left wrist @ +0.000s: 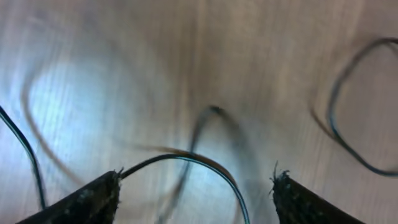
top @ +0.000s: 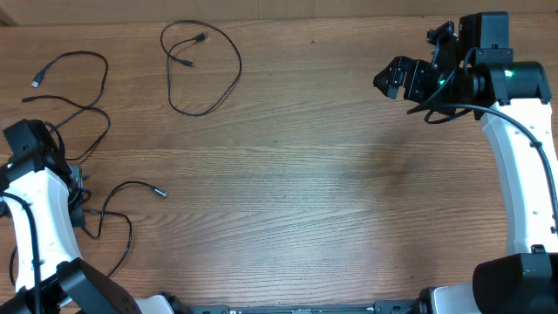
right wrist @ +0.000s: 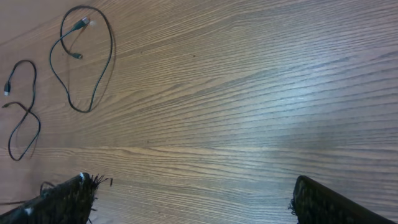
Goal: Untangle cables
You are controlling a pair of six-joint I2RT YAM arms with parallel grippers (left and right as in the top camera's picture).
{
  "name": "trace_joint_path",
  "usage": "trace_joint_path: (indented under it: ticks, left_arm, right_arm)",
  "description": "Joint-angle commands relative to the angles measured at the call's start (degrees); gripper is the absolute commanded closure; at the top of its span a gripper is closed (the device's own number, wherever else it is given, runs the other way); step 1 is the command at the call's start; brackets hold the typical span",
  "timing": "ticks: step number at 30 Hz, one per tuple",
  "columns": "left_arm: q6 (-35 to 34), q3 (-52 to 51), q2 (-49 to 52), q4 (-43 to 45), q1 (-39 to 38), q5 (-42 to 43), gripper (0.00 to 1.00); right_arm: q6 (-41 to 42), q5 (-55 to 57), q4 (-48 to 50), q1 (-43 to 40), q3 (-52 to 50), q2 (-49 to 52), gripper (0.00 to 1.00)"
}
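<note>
Three thin black cables lie apart on the left half of the wooden table. One forms a loop (top: 209, 65) at the top centre. Another (top: 74, 87) snakes along the far left. The third (top: 122, 205), with a silver tip, lies at the lower left beside my left gripper (top: 77, 187). In the left wrist view that gripper (left wrist: 196, 180) is open, and a cable (left wrist: 186, 157) arcs between its fingers from the left fingertip (left wrist: 109, 186). My right gripper (top: 397, 78) hovers open at the top right, nothing between its fingers (right wrist: 193, 186). It sees the loop (right wrist: 102, 62) and the far-left cable (right wrist: 25, 118).
The bare wooden tabletop (top: 349, 174) spans the middle and right. Thick black robot cables run along the right arm (top: 514, 166) and the left arm (top: 35, 209). A blurred cable curve (left wrist: 336, 124) shows at the right of the left wrist view.
</note>
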Motion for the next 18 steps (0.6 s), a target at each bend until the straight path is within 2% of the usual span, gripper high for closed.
trace_joint_path:
  ticks: [1, 3, 5, 7, 9, 13, 16, 18]
  left_arm:
    - [6.14, -0.24, 0.2, 3.72, 0.2, 6.27, 0.25]
    - [10.32, -0.24, 0.2, 7.52, 0.2, 9.33, 0.37]
    - [14.6, -0.24, 0.2, 11.52, 0.2, 12.31, 0.39]
    - [17.57, -0.24, 0.2, 14.6, 0.2, 14.67, 0.6]
    - [20.35, -0.24, 0.2, 17.25, 0.2, 18.53, 0.71]
    - [24.09, -0.24, 0.2, 18.99, 0.2, 27.47, 0.7]
    - [25.59, -0.24, 0.2, 17.66, 0.17, 29.75, 0.59]
    - [25.79, -0.24, 0.2, 16.74, 0.17, 29.79, 0.44]
  right_arm:
    - [0.22, 0.39, 0.33, 0.22, -0.22, -0.31, 0.0]
    - [0.22, 0.39, 0.33, 0.22, -0.22, -0.31, 0.0]
    - [0.22, 0.39, 0.33, 0.22, -0.22, -0.31, 0.0]
    - [0.22, 0.39, 0.33, 0.22, -0.22, -0.31, 0.0]
    - [0.22, 0.39, 0.33, 0.22, -0.22, -0.31, 0.0]
    - [0.22, 0.39, 0.33, 0.22, -0.22, -0.31, 0.0]
    - [0.22, 0.39, 0.33, 0.22, -0.22, -0.31, 0.0]
    - [0.22, 0.39, 0.33, 0.22, -0.22, -0.31, 0.0]
